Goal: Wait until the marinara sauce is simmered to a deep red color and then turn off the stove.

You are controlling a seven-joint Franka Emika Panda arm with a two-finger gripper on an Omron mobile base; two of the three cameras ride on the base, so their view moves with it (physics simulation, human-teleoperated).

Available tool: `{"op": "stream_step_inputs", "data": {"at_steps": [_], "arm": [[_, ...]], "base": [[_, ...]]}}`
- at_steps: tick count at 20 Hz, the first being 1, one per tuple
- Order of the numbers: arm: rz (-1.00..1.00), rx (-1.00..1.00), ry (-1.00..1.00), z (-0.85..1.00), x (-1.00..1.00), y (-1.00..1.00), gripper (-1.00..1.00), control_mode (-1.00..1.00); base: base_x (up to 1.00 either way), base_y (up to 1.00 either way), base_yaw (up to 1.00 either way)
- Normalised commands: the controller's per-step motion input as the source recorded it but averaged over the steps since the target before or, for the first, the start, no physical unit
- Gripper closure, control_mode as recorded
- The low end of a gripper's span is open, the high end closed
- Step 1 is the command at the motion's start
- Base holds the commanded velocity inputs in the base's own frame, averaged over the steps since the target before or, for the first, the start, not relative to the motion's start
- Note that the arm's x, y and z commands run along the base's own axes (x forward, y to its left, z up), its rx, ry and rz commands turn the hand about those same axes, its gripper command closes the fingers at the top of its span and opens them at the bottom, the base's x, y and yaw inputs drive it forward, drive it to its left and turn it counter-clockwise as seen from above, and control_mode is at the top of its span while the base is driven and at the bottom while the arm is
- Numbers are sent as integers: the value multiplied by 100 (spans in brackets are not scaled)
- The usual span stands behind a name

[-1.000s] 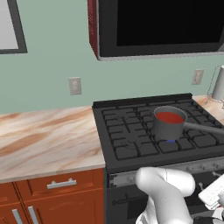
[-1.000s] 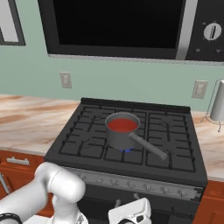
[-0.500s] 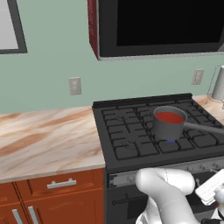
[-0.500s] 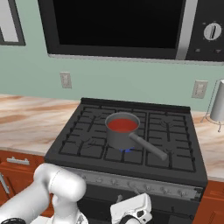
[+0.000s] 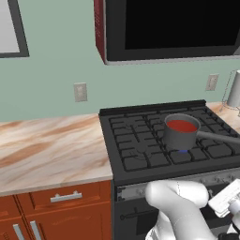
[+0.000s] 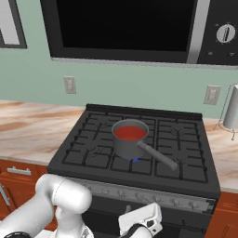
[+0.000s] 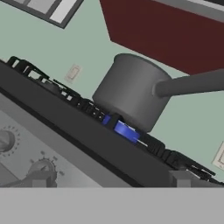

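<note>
A grey saucepan (image 5: 179, 137) (image 6: 126, 145) (image 7: 129, 91) stands on the front middle burner of the black stove (image 5: 135, 155) (image 6: 91, 154). Its handle points to the right. The marinara sauce (image 5: 182, 125) (image 6: 130, 133) inside is a flat red disc. A blue flame (image 7: 124, 130) (image 6: 134, 160) burns under the pan. My gripper (image 7: 109, 181) is open, low in front of the stove's silver knob strip (image 6: 139, 197). Its fingertips (image 7: 39, 179) stand wide apart with nothing between them. Two knobs (image 7: 43, 166) lie just ahead at the lower left in the hand view.
A black microwave (image 5: 173, 28) (image 6: 125, 28) hangs above the stove. Marble counter (image 5: 47, 150) runs to the left over reddish-brown drawers (image 5: 65, 197). A metal cylinder (image 6: 231, 109) stands on the counter at the right. Wall outlets (image 5: 80, 92) sit on the green wall.
My hand has lifted slightly in front of the stove. The pan, sauce and flame look the same.
</note>
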Motion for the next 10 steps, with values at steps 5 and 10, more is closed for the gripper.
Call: {"op": "stream_step_inputs", "data": {"at_steps": [5,10], "arm": [[0,0,9,0,20,1,-100,-100],[0,-6,10,-4,27,17,-100,-100]], "base": [[0,0,0],[0,0,0]]}}
